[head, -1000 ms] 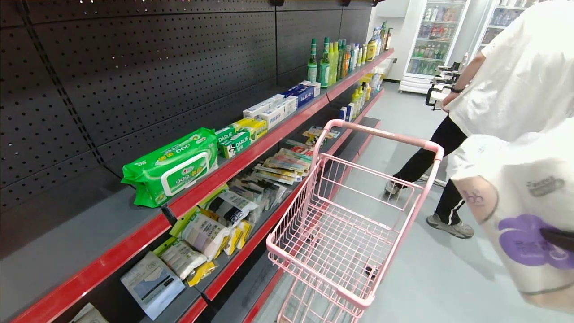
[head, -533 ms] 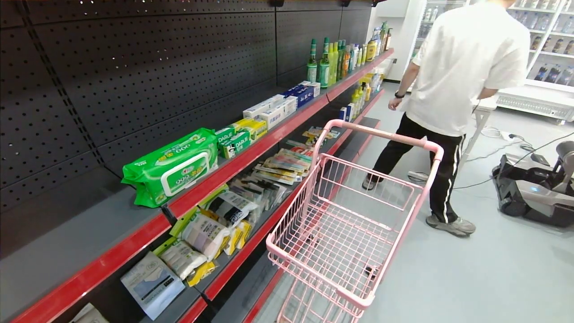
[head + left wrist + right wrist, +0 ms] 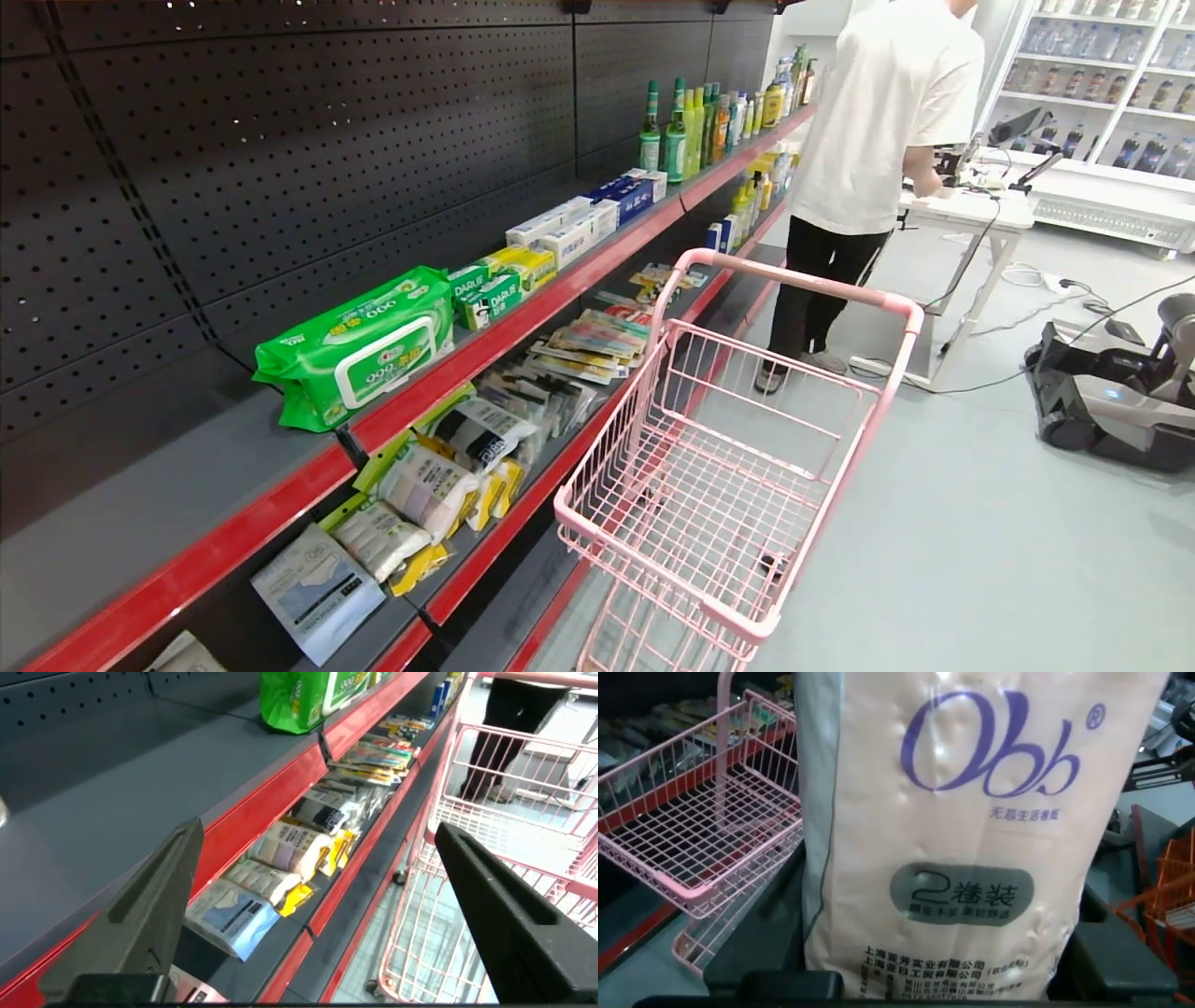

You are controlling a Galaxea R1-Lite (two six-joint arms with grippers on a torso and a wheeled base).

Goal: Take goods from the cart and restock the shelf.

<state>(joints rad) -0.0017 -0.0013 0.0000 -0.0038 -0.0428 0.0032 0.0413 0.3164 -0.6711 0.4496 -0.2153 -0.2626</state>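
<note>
**Right gripper** [image 3: 938,966]: the jaws are pressed against the two sides of a tall, cream, plastic-wrapped pack [image 3: 971,840] with purple lettering. The pack stands upright between them.

**Left gripper** [image 3: 318,835]: the jaws are spread wide with nothing between them. The gripper hangs just beside the red front edge of the shelf [image 3: 112,793], over the lower tier of small packets.

**Position of the load:** the pack is held outside the pink wire cart [image 3: 701,831]. It appears to be on the side of the cart away from the shelf.

**Change:** one second ago the pack stood at the right margin of the head view. It has since swung further toward the robot's right. In the head view, these have not shifted:
- the cart [image 3: 611,427]
- the dark grey steel shelf [image 3: 140,504] with red edging
- the green wet-wipe pack [image 3: 359,341] lying on the shelf

**Meaning for the task:** the pick appears complete and the load is in transit. The arm has carried the pack away from the shelf, so a swing back across the cart is probably required. The bare board on the near side of the green wet-wipe pack looks like the most suitable slot.

**Caution:** the pack is soft and bulky. It may sag in the grip, and it should pass clear of the cart handle [image 3: 803,283].
</note>
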